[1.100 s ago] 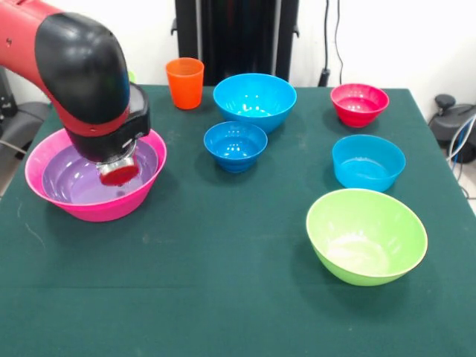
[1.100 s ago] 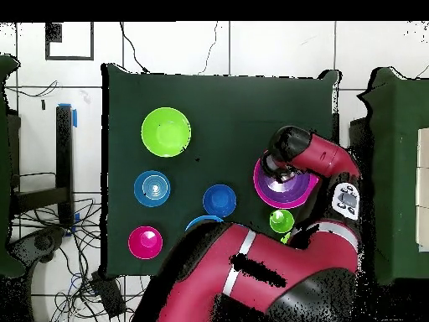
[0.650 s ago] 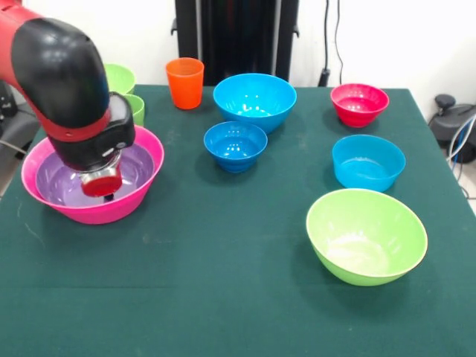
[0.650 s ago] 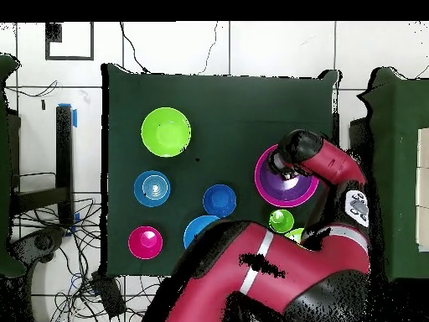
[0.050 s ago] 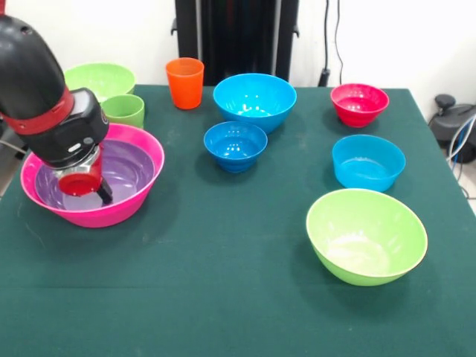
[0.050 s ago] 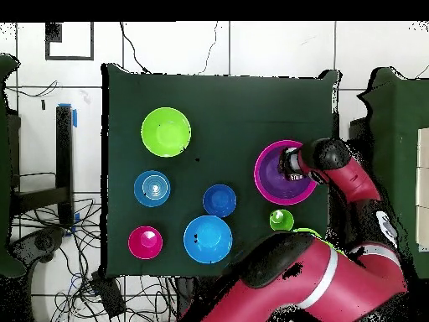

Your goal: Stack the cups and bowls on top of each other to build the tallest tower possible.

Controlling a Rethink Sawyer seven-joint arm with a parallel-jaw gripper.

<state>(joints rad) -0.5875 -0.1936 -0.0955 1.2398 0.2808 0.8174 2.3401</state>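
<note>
The wide pink bowl (image 5: 111, 214) (image 6: 266, 158) stands at the table's left in the front view, with the purple bowl (image 5: 132, 165) (image 6: 275, 178) nested in it. My gripper (image 5: 88, 186) (image 6: 293, 164) hangs low over the left part of the purple bowl; its state does not show. Behind the pink bowl are a light green cup (image 5: 125, 110) (image 6: 281, 220) and a lime green bowl (image 5: 100, 78). The orange cup (image 5: 184, 82) stands upright at the back. Loose on the cloth lie a large blue bowl (image 5: 254, 100) (image 6: 208, 239), a small blue bowl (image 5: 235, 145) (image 6: 219, 200), a flat blue bowl (image 5: 368, 162) (image 6: 152, 188), a red bowl (image 5: 359, 104) (image 6: 145, 242) and a big lime green bowl (image 5: 366, 236) (image 6: 166, 132).
The dark green cloth (image 5: 223, 282) covers the table. In the overhead view my arm (image 6: 327, 277) crosses the table's lower right corner. Cables and a black stand (image 6: 64, 159) lie off the table's left side there.
My arm has swung toward the front view's left, uncovering the lime green bowl and the light green cup. The gripper has shifted to the left side of the purple bowl.
</note>
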